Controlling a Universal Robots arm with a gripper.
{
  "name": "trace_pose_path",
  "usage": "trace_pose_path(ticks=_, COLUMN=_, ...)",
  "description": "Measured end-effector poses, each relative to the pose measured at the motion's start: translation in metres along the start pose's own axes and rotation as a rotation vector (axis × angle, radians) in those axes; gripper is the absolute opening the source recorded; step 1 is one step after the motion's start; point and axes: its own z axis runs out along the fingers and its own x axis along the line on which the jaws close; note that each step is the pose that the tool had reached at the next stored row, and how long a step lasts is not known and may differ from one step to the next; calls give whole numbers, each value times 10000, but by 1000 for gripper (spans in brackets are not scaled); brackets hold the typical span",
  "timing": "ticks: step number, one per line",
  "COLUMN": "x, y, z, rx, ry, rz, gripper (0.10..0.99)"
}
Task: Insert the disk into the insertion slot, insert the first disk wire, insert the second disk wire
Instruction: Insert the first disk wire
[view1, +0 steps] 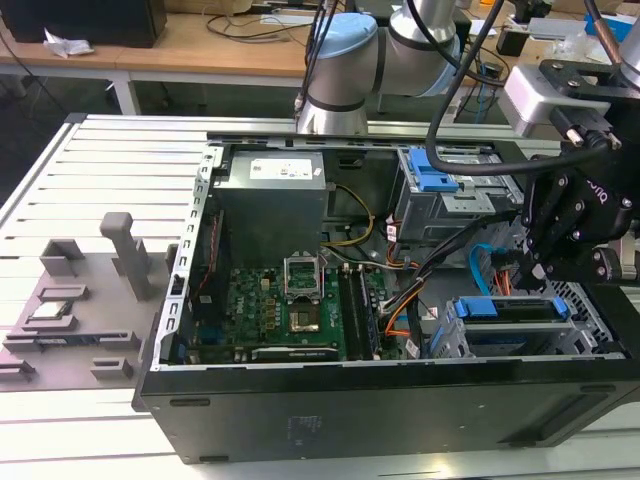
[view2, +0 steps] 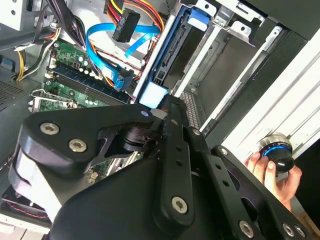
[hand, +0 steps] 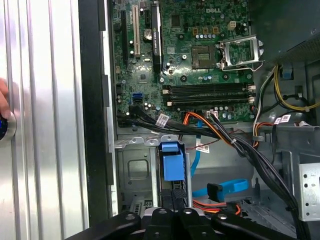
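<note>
Fingers (view2: 172, 145) pressed together, tips at the blue carrier end of the disk (hand: 171, 162), actual contact hard to make out; disk edge-on inside the insertion slot (hand: 134, 170), silver body hidden; gripper (view1: 527, 268) partly cut off in the exterior view

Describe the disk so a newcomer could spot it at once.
Start at the open black computer case. In its near corner on the exterior view's right, under the gripper, sits the insertion slot, a low silver cage holding the disk. Its long bright blue carrier bracket sets it apart from the taller grey cage behind, which bears only a small blue latch.
</note>
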Motion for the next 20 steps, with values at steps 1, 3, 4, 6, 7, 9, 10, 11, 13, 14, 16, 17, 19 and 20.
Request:
trace_pose_path(ticks=1, x=-1, y=-9, z=0, rx=0, ry=0, rz=1, gripper=106)
trace_pose_path(ticks=3, x=-16, y=-102, z=6, rx=-2, ry=8, rz=1, gripper=106)
trace_pose_path(ticks=4, x=-61, y=-187, z=17, rx=-8, ry=24, rz=3, gripper=106)
trace_pose_path(ticks=6, x=-178, y=-296, z=31, rx=-12, ry=45, rz=3, gripper=106)
trace_pose_path(ticks=7, x=-245, y=-307, z=34, rx=-11, ry=54, rz=3, gripper=106)
trace_pose_path(ticks=9, x=-317, y=-306, z=38, rx=-11, ry=57, rz=4, gripper=106)
trace_pose_path(ticks=10, x=-460, y=-311, z=52, rx=-11, ry=64, rz=2, gripper=106)
trace_pose_path(ticks=11, x=-539, y=-319, z=69, rx=-10, ry=74, rz=1, gripper=106)
trace_pose_path(ticks=13, x=-554, y=-321, z=78, rx=-10, ry=75, rz=2, gripper=106)
trace_pose_path(ticks=14, x=-554, y=-321, z=78, rx=-10, ry=77, rz=1, gripper=106)
trace_pose_path(ticks=16, x=-554, y=-322, z=78, rx=-10, ry=77, rz=0, gripper=106)
trace_pose_path(ticks=17, x=-554, y=-322, z=79, rx=-10, ry=77, rz=0, gripper=106)
trace_pose_path(ticks=19, x=-554, y=-322, z=79, rx=-10, ry=76, rz=1, gripper=235)
trace_pose_path(ticks=20, x=-554, y=-322, z=79, rx=-10, ry=76, rz=0, gripper=235)
